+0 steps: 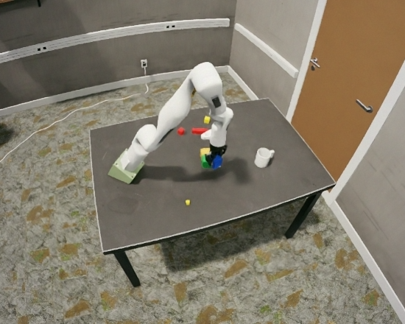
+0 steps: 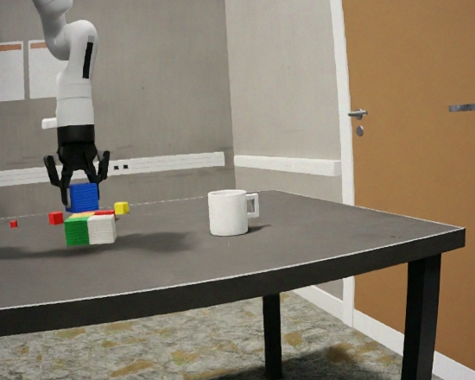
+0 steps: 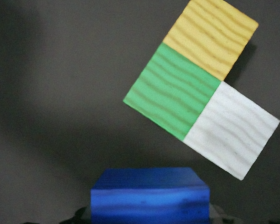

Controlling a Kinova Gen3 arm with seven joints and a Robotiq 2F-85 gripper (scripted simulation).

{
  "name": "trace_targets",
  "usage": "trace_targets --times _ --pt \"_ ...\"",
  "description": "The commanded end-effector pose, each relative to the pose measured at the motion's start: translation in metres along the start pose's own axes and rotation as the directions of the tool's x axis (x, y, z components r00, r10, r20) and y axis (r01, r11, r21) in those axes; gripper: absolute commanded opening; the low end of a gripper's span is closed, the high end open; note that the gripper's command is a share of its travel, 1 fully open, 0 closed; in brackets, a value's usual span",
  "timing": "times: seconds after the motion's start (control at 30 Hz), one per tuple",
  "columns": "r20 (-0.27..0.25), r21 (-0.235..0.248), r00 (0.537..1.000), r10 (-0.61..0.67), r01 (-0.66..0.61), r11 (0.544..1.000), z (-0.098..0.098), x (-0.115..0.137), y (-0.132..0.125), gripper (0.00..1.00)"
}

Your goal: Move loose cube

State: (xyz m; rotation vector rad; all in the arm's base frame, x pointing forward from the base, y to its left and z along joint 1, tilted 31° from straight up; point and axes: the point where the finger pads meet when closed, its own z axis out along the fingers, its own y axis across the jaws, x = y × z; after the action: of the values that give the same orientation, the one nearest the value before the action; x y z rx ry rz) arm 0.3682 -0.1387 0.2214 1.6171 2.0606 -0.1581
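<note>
My gripper (image 2: 77, 190) is shut on the blue cube (image 2: 83, 197) and holds it in the air above the table; the cube also shows in the top view (image 1: 217, 161) and at the bottom of the wrist view (image 3: 150, 196). Below it three cubes stand on the table in an L: yellow (image 3: 210, 37), green (image 3: 172, 88) and white (image 3: 232, 129). In the exterior view the green cube (image 2: 76, 231) and white cube (image 2: 102, 229) sit side by side. The open corner of the L faces up and right in the wrist view.
A white mug (image 2: 229, 212) stands to the right of the cubes. Small loose blocks lie around: a yellow one (image 1: 207, 119), a red one (image 1: 180, 131), a long red one (image 1: 199, 130) behind, and a small yellow one (image 1: 187, 202) near the front edge.
</note>
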Motion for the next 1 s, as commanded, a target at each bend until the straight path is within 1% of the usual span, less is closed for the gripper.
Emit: trace_targets --times 0.0,0.23,0.47,0.57,0.7,0.8,0.93,0.97 --pt "0.0 -0.005 1.0 0.001 -0.001 1.0 -0.002 0.0 0.001 0.1" --pt "0.0 -0.005 1.0 0.004 -0.004 1.0 -0.002 0.0 0.002 0.1" --pt "0.001 -0.005 0.999 0.047 -0.047 0.999 -0.002 0.002 0.012 0.1" --pt "0.001 -0.005 0.995 0.104 -0.104 0.995 -0.002 0.006 0.024 0.1" --pt "0.002 -0.005 0.978 0.21 -0.21 0.978 -0.002 0.015 0.048 0.1" --pt "0.001 -0.005 0.954 0.299 -0.299 0.954 -0.002 0.024 0.068 0.1" --pt "0.0 -0.005 0.911 0.413 -0.413 0.911 -0.002 0.039 0.094 0.1" --pt "0.0 -0.005 0.911 0.413 -0.413 0.911 -0.002 0.039 0.094 0.1"
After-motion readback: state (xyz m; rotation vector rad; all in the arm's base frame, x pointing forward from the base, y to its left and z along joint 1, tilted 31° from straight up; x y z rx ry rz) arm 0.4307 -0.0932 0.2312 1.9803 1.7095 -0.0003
